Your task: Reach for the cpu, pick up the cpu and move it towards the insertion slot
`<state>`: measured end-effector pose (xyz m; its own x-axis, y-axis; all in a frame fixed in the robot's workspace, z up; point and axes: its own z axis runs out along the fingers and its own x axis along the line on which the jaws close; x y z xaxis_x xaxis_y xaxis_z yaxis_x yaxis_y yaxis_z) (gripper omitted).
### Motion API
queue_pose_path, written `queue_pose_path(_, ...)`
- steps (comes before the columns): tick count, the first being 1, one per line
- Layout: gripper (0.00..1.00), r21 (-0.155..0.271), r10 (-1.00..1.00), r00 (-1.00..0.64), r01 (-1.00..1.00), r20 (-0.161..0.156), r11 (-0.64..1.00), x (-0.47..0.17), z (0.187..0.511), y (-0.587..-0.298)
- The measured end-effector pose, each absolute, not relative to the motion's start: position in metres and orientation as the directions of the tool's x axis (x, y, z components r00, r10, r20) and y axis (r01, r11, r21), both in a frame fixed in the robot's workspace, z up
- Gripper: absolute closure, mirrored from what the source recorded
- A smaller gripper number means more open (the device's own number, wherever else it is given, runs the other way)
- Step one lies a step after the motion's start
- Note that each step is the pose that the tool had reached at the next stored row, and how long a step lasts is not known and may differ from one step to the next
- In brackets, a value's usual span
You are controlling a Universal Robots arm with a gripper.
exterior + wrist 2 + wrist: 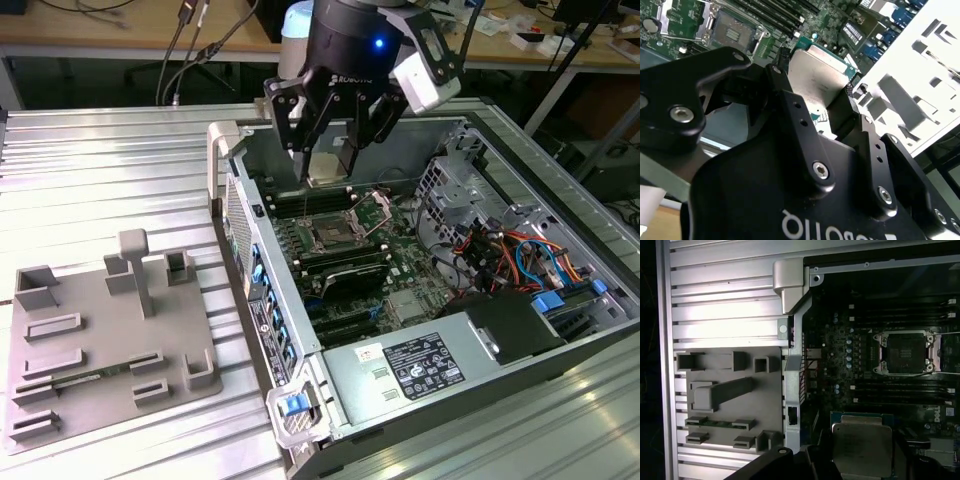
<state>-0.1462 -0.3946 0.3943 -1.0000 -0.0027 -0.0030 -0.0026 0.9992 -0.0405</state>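
My gripper (pixel 325 162) hangs over the open computer case, shut on the cpu (pixel 328 172), a thin square chip with a pale silvery top. Both wrist views show the cpu (pixel 822 70) (pixel 862 445) clamped by its edges between the black fingers (pixel 790 107). The insertion slot (pixel 330 235) lies on the green board below the cpu and a little nearer the camera. Its shiny metal frame stands open around a dark centre, as seen in the second wrist view (pixel 732 32) and the first wrist view (pixel 902 352). The cpu is in the air, apart from the slot.
A grey plastic fixture (pixel 100 330) (pixel 730 395) lies on the ribbed metal table at the exterior view's left. The case wall (pixel 250 250) stands between it and the board. Long black memory slots (pixel 345 270) flank the socket. A drive cage, coloured cables (pixel 500 255) and power supply (pixel 420 365) fill the exterior view's right.
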Motion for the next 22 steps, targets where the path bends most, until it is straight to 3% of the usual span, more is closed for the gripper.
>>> queue_pose_path(22, 0.45, -0.048, -0.003, -1.0, -0.003, -0.003, 0.999, -0.117, 0.393, -0.384)
